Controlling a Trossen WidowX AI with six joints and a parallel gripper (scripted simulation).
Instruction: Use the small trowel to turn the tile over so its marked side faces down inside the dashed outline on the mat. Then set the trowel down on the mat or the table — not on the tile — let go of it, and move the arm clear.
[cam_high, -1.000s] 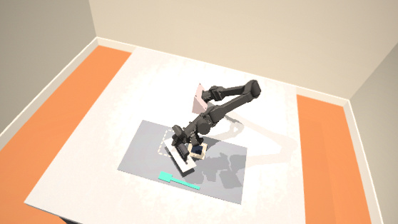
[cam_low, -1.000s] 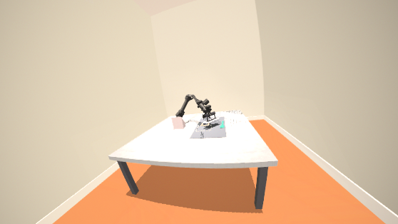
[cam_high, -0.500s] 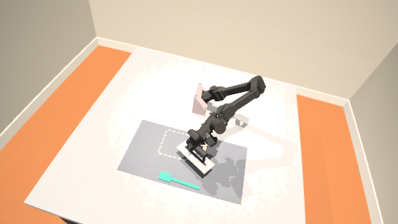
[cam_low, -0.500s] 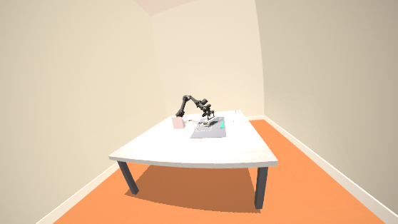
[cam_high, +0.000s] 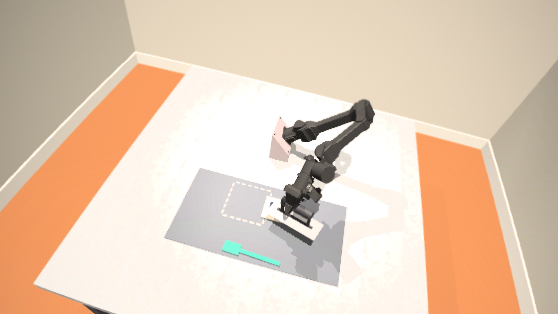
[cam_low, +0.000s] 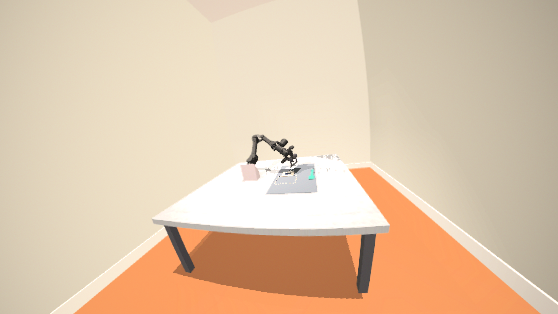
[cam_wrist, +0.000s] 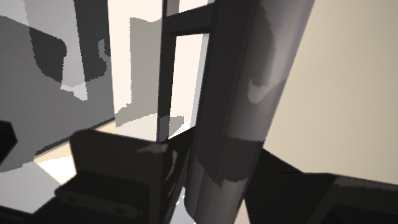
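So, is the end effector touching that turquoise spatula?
Apart. The top view shows the gray mat between the end effector and the turquoise spatula.

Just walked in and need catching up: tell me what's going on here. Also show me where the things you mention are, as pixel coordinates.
The arm's gripper (cam_high: 288, 212) (cam_low: 293, 163) (cam_wrist: 216, 134) is shut on a pale-bladed trowel (cam_high: 314, 231) (cam_wrist: 121, 55), its blade at the tile (cam_high: 266, 210). The tile, partly hidden, sits by the edge of the dashed outline (cam_high: 245, 220); its turning looks unfinished. A turquoise tool (cam_high: 231, 247) (cam_low: 311, 175) lies on the mat (cam_high: 192, 220) (cam_low: 300, 189).
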